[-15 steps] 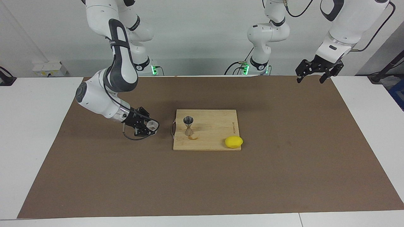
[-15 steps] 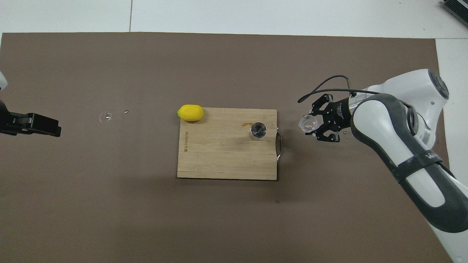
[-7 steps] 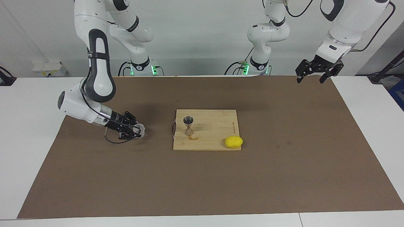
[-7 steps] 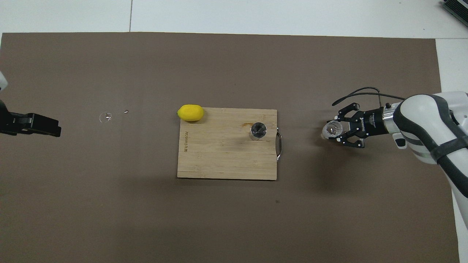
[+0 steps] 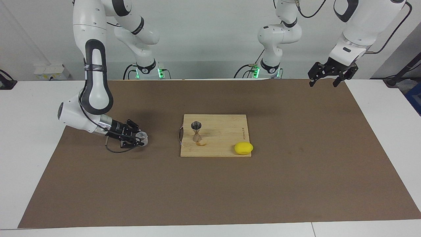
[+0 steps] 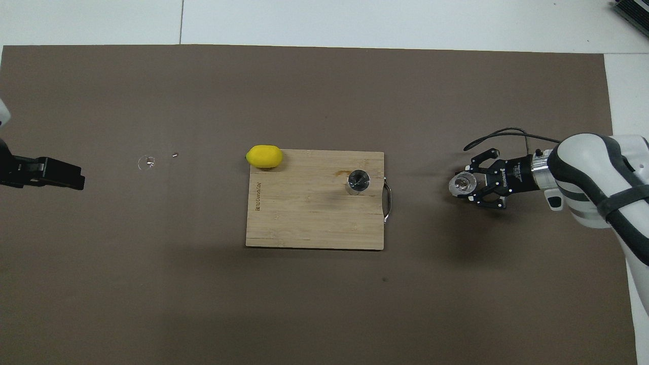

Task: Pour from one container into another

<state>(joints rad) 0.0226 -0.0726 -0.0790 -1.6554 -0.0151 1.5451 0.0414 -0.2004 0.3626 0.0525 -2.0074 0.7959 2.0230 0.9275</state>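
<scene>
Facing view: right tool (image 5: 140, 138) grips the tumbler (image 5: 143, 138) low over the mat.

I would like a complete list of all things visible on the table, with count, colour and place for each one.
Mat: one, brown, covers most of the white table.
Board: one, light wood with a metal handle, mid-mat.
Jigger: one, silvery, upright on the board, toward the right arm's end.
Lemon: one, yellow, at the board's corner farthest from the robots, toward the left arm's end.
Tumbler: one, clear, low over the mat toward the right arm's end, held.
Small bits: two, clear or pale, on the mat toward the left arm's end.
Right end effector: black, shut on the tumbler.
Left end effector: black, open, waits raised over the mat's side.
</scene>
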